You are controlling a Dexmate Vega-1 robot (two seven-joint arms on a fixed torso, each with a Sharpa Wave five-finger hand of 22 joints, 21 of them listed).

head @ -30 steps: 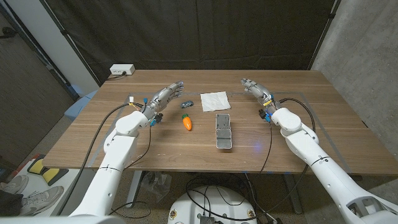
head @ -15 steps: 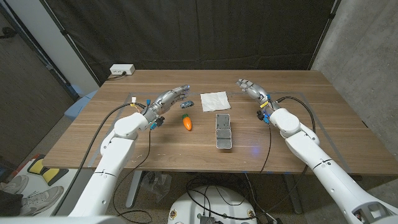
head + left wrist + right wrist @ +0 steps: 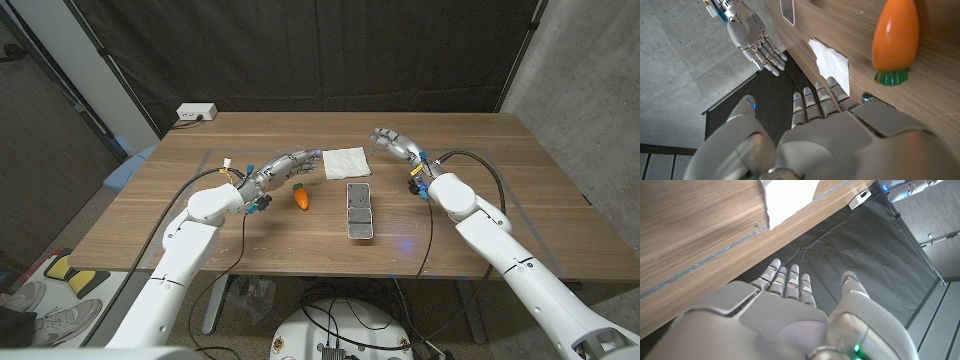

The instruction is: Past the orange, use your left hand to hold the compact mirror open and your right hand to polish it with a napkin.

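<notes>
My left hand [image 3: 288,164] reaches out with its fingers spread and straight, well above the spot past the orange carrot-shaped toy [image 3: 301,197]. A small dark bit of the compact mirror [image 3: 867,96] peeks out beside that hand's fingers [image 3: 812,102]; the rest is hidden under them. The white napkin [image 3: 344,162] lies flat just past those fingertips. To the napkin's right hovers my right hand [image 3: 392,143], fingers apart and empty, well above the table. The toy [image 3: 895,37], napkin [image 3: 832,62] and right hand [image 3: 752,37] also appear in the left wrist view.
A grey oblong device [image 3: 358,210] lies in front of the napkin, right of the toy. A white power strip [image 3: 196,113] sits at the table's back left edge. A black curtain hangs behind the table.
My left hand has slid to the right, and its fingers now cover the compact mirror. My right hand has moved left, closer to the napkin.
</notes>
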